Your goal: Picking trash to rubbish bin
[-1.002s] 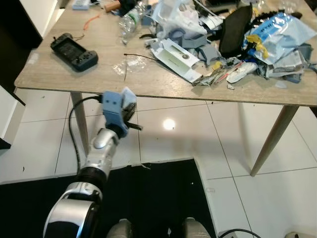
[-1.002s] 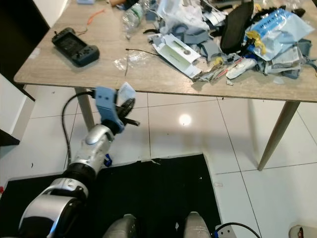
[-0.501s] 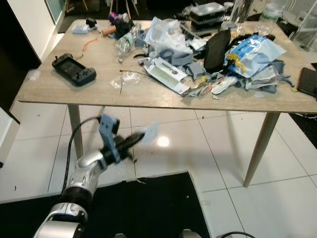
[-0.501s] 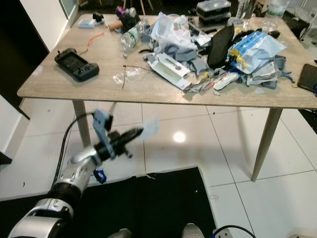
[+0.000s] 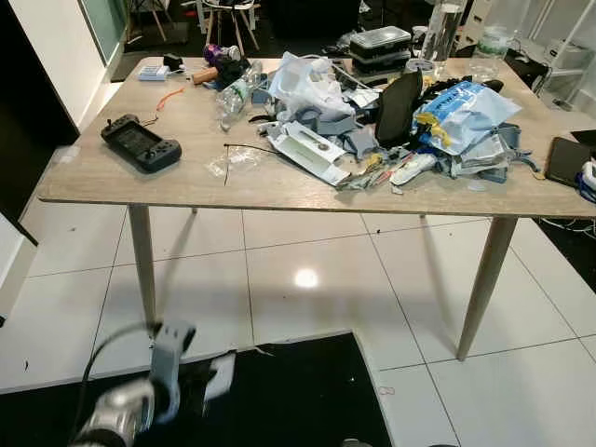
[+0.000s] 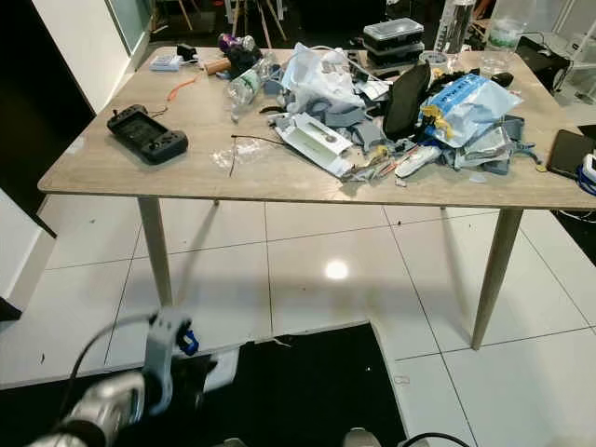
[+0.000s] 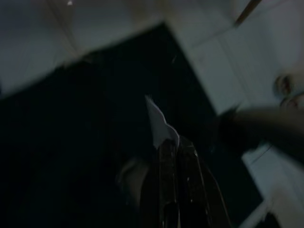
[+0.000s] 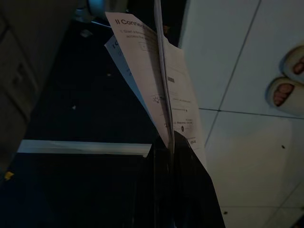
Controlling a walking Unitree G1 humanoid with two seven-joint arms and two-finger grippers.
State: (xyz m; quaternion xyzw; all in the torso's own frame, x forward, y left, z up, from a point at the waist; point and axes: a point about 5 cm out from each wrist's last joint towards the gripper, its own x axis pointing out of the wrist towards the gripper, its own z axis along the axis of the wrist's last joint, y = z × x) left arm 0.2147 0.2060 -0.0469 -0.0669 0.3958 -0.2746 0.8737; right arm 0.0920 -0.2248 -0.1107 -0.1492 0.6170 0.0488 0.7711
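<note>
At the lower left of the frame, the left gripper (image 5: 209,391), blurred, hangs low over a black mat (image 5: 298,391), its fingers pinched together on a small white paper scrap (image 7: 159,124). In the right wrist view, the right gripper (image 8: 166,142) is clamped on a folded printed leaflet (image 8: 159,90) above the dark floor and white tiles. Farther off, across the upper frame, a wooden table (image 5: 112,182) carries a heap of trash (image 5: 410,121), a black game controller (image 5: 141,142) at its left and a clear plastic bottle (image 5: 234,93).
</note>
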